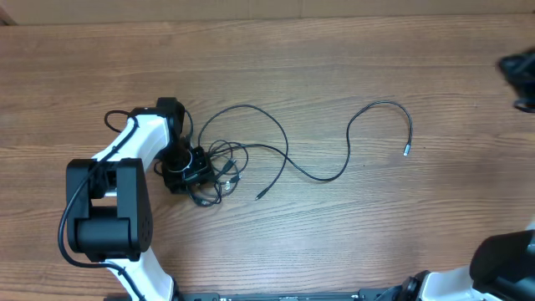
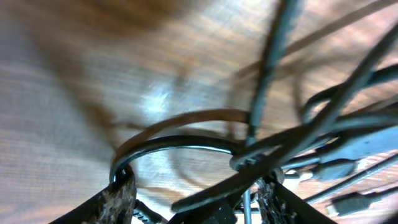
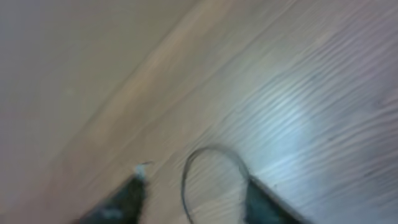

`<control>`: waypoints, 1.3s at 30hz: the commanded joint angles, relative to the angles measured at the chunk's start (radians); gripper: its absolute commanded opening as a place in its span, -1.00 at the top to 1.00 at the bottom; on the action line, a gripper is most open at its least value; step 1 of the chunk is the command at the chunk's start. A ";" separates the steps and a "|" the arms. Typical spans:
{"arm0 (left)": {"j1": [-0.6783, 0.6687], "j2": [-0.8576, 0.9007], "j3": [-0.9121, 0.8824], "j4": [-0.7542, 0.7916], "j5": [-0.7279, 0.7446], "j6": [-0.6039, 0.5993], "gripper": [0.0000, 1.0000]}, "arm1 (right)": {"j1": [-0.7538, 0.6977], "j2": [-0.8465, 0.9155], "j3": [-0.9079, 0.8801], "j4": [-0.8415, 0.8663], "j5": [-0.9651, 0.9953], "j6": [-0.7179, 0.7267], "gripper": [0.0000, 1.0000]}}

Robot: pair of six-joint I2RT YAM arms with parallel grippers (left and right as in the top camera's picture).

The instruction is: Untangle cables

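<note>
Two thin black cables lie on the wooden table. They are knotted into a tangle [image 1: 224,163] at centre left. One strand [image 1: 318,176] runs out to the right, arcs up and ends in a small plug [image 1: 407,151]. A second tip [image 1: 259,196] lies just right of the tangle. My left gripper [image 1: 191,167] is down at the tangle's left edge. In the left wrist view its fingers [image 2: 196,186] are apart, with a black loop [image 2: 186,142] and crossing strands between and just ahead of them. My right gripper [image 1: 520,79] is blurred at the far right edge, open [image 3: 193,186], with a cable loop [image 3: 214,148] ahead of it.
The left arm's white and black body [image 1: 109,201] stands at the left of the table. The right arm's base [image 1: 501,259] is at the bottom right corner. The table's far edge [image 1: 267,18] runs along the top.
</note>
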 commanded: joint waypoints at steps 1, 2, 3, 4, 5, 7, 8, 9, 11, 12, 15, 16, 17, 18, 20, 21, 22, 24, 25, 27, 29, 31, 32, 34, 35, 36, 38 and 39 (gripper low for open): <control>-0.005 0.043 -0.023 0.068 0.004 0.061 -0.40 | 0.111 -0.023 -0.041 -0.023 -0.019 -0.024 -0.54; -0.005 0.043 -0.022 0.064 0.004 0.061 -0.45 | 0.146 -0.023 -0.056 -0.024 -0.019 -0.025 -0.71; -0.005 0.042 -0.019 0.056 0.004 0.068 -0.57 | 0.181 -0.023 -0.071 -0.024 -0.019 -0.026 -0.83; -0.002 0.042 -0.012 0.044 0.004 0.078 -0.65 | 0.223 -0.022 -0.091 -0.019 -0.019 -0.039 -0.95; 0.001 0.042 0.001 0.024 0.004 0.087 -0.74 | 0.260 -0.021 -0.109 -0.012 -0.019 -0.064 -1.00; 0.007 0.041 0.039 -0.024 0.003 0.098 -0.83 | 0.342 -0.021 -0.155 0.014 -0.019 -0.131 -1.00; 0.008 0.040 0.066 -0.050 0.003 0.103 -0.86 | 0.380 -0.021 -0.180 0.032 -0.019 -0.156 -1.00; 0.008 0.040 0.092 -0.074 0.003 0.105 -0.88 | 0.417 -0.021 -0.206 0.055 -0.018 -0.173 -1.00; 0.008 0.037 0.159 -0.123 0.002 0.111 -0.89 | 0.493 -0.019 -0.266 0.116 -0.009 -0.183 -1.00; 0.008 0.036 0.189 -0.142 -0.001 0.114 -0.90 | 0.528 -0.019 -0.298 0.151 0.001 -0.183 -1.00; 0.008 0.035 0.291 -0.196 -0.004 0.113 -0.98 | 0.626 -0.016 -0.406 0.269 0.026 -0.192 -0.99; 0.008 0.035 0.325 -0.207 -0.004 0.114 -1.00 | 0.659 -0.012 -0.444 0.307 0.018 -0.217 -1.00; 0.008 0.035 0.351 -0.216 -0.002 0.114 -0.99 | 0.687 -0.006 -0.473 0.336 0.013 -0.244 -1.00; 0.008 0.035 0.377 -0.225 0.003 0.113 -0.99 | 0.715 0.002 -0.501 0.362 0.010 -0.270 -1.00; 0.008 0.035 0.427 -0.241 0.032 0.112 -0.99 | 0.773 0.030 -0.543 0.402 0.011 -0.315 -1.00; 0.008 0.035 0.447 -0.248 0.057 0.107 -0.99 | 0.800 0.050 -0.556 0.420 0.011 -0.317 -0.98; 0.008 0.035 0.459 -0.251 0.080 0.097 -0.99 | 0.823 0.071 -0.564 0.436 0.011 -0.317 -0.98; 0.008 0.035 0.473 -0.257 0.131 0.067 -0.99 | 0.864 0.118 -0.570 0.456 0.029 -0.317 -0.89; 0.008 0.035 0.474 -0.259 0.152 0.041 -0.99 | 0.886 0.146 -0.570 0.467 0.042 -0.317 -0.81; 0.008 0.035 0.474 -0.267 0.230 -0.061 -0.99 | 0.922 0.185 -0.570 0.480 0.038 -0.317 -0.73; 0.006 0.035 0.474 -0.288 0.299 -0.112 -0.99 | 0.953 0.206 -0.570 0.488 0.037 -0.317 -0.73; -0.002 0.035 0.474 -0.302 0.352 -0.112 -0.99 | 0.980 0.217 -0.570 0.491 0.037 -0.331 -0.72; -0.005 0.035 0.474 -0.309 0.363 -0.112 -0.99 | 0.995 0.223 -0.570 0.491 0.045 -0.343 -0.70; -0.018 0.035 0.474 -0.317 0.367 -0.115 -0.99 | 1.017 0.243 -0.570 0.494 0.105 -0.338 -0.43; -0.025 0.035 0.474 -0.325 0.361 -0.132 -0.99 | 1.025 0.256 -0.570 0.494 0.125 -0.331 -0.32; -0.032 0.035 0.473 -0.336 0.353 -0.167 -1.00 | 1.031 0.266 -0.570 0.490 0.127 -0.331 -0.18; -0.051 0.035 0.469 -0.359 0.306 -0.275 -0.84 | 1.039 0.286 -0.570 0.472 0.119 -0.306 0.11; -0.059 0.036 0.466 -0.365 0.272 -0.329 -0.75 | 1.041 0.288 -0.570 0.467 0.118 -0.297 0.36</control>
